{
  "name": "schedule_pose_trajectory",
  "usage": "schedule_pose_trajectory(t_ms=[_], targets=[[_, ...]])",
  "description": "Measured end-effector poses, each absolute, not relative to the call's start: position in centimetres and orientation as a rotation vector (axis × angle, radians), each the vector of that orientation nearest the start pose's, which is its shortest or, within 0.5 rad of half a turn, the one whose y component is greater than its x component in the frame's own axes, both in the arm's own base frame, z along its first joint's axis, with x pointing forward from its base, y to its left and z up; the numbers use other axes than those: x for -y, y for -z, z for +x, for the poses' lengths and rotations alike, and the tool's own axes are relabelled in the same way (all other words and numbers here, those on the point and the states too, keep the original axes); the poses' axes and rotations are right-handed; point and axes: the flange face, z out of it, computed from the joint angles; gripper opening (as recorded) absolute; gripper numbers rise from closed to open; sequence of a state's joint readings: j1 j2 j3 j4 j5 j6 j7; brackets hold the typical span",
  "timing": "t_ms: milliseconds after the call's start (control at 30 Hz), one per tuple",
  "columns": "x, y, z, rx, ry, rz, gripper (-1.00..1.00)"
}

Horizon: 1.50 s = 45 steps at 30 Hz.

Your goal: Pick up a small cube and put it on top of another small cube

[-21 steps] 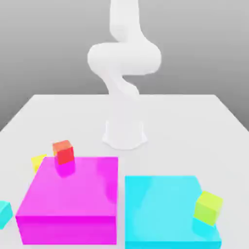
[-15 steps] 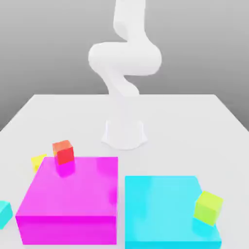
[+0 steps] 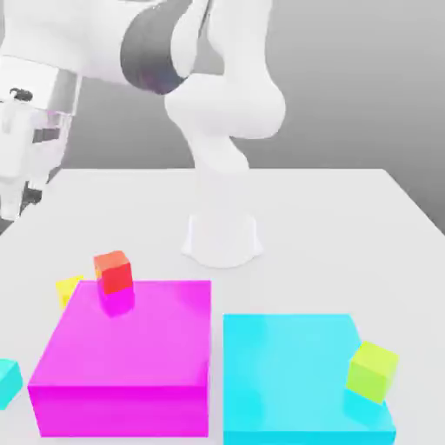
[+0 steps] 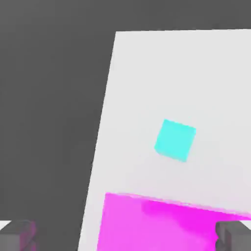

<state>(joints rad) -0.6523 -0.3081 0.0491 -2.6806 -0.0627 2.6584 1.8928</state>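
Note:
The small cube (image 3: 68, 288), bright yellow, sits on the white table, partly hidden behind the far left corner of the big magenta block (image 3: 130, 356). A small cyan cube (image 3: 7, 381) (image 4: 175, 139) lies on the table at the exterior view's left edge. My gripper (image 3: 17, 195) hangs high over the table's left side, well above and apart from both cubes. In the hand view the gripper (image 4: 125, 238) is open, its fingertips (image 4: 17, 235) wide apart with nothing between them, above the magenta block (image 4: 166, 225).
A red cube (image 3: 114, 271) rests on the magenta block's far left corner. A big cyan block (image 3: 295, 374) stands to the right with a lime cube (image 3: 372, 370) on its right edge. The arm's base (image 3: 222, 235) stands mid-table. The table edge (image 4: 100, 147) borders dark floor.
The arm has swung from upright over to the exterior view's left, bringing the hand into sight high above the table's left side. No cube or block has moved.

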Motion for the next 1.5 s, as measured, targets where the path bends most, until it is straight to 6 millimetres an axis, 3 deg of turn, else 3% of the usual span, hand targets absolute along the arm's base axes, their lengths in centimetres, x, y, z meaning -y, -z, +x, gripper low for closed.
schedule_pose_trajectory(t_ms=[200, 433, 667, 700, 933, 1200, 1300, 1367, 1500], targets=[[27.3, -28.2, 28.9, -3.030, 0.218, -0.424, 0.00], [28.2, -20.4, 20.9, -3.117, 0.021, 0.317, 0.00], [28.0, -14.4, 20.4, -3.116, 0.001, 0.386, 0.00], [27.9, -13.6, 20.3, -3.117, 0.001, 0.385, -1.00], [28.0, -13.5, 20.3, -3.115, 0.003, 0.385, -1.00], [28.2, -19.3, 20.6, -3.116, 0.001, 0.384, -1.00], [29.9, -20.3, 22.9, -3.122, -0.007, 0.368, -1.00], [29.9, -20.8, 26.4, -3.134, -0.012, 0.273, -1.00], [31.4, -21.9, 31.3, -3.141, -0.016, 0.208, -1.00]])
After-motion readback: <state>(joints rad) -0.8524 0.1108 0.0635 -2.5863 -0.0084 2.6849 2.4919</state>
